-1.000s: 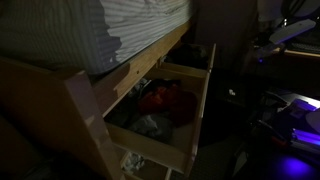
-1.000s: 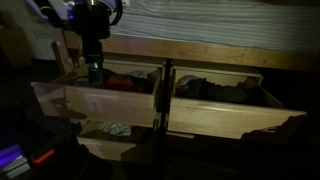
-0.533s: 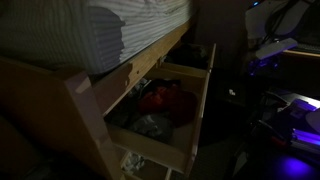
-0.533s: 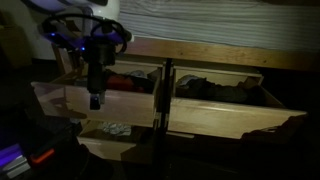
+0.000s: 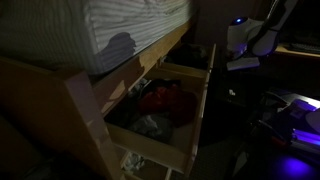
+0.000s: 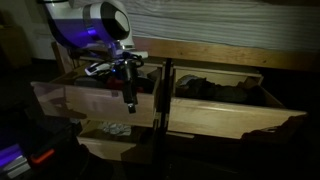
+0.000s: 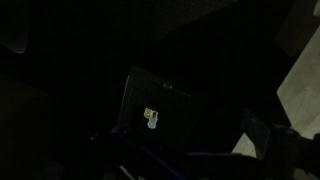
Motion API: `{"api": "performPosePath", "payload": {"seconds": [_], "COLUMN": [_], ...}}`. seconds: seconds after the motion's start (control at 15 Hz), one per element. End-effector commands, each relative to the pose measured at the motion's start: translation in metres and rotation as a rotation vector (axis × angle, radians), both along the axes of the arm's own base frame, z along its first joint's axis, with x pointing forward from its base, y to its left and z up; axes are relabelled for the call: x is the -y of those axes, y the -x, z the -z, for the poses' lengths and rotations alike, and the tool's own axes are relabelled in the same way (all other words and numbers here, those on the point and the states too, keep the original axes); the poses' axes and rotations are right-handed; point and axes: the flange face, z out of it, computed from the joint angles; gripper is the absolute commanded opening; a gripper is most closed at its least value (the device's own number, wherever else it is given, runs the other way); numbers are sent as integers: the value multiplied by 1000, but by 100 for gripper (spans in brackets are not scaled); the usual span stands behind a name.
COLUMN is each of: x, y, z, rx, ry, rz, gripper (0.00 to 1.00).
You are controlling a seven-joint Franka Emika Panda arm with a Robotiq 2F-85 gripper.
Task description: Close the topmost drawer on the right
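In an exterior view, two top drawers stand pulled out from under the bed. The topmost drawer on the right [image 6: 232,117] is pale pine with a tall plank front and holds dark clothes. My gripper [image 6: 129,97] hangs fingers-down in front of the left top drawer [image 6: 95,100], near the central post, well left of the right drawer and holding nothing visible. Its jaws are fully open. The wrist view is almost black. My arm [image 5: 245,42] shows at the upper right beyond an open pine drawer [image 5: 203,105] with red and grey clothes.
A lower drawer [image 6: 108,140] is also pulled out below the left top drawer, with pale items inside. The thick bed rail [image 6: 210,55] and striped mattress [image 5: 110,25] overhang the drawers. A dark post [image 6: 165,100] stands between the two top drawers. Purple-lit gear [image 5: 295,110] sits on the floor.
My arm has swung right along the drawer fronts. The gripper came in toward the left drawer and dropped in front of its plank, nearer the central post. The drawers have not moved.
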Motion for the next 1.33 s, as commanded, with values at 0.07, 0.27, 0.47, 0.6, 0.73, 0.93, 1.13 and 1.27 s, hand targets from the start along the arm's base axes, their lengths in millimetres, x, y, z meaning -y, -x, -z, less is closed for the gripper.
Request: {"api": "performPosePath", "payload": {"seconds": [0.07,0.27,0.47,0.6,0.73,0.93,1.13,1.27], "x": [-4,36,122,178,223,225,224,221], "y": [-9,-22,-15,-6,4,12,9,5], "z": [4,1,-16,-20,-12,-21,-15,-7], "rx": [5,85,169,237,268,254,250,217], "ry": [16,100,156,183,158,172,177,104], "rz": [2,143,288,407,562,553,556,518], "gripper": [100,100,100,100,100,100,100,100]}}
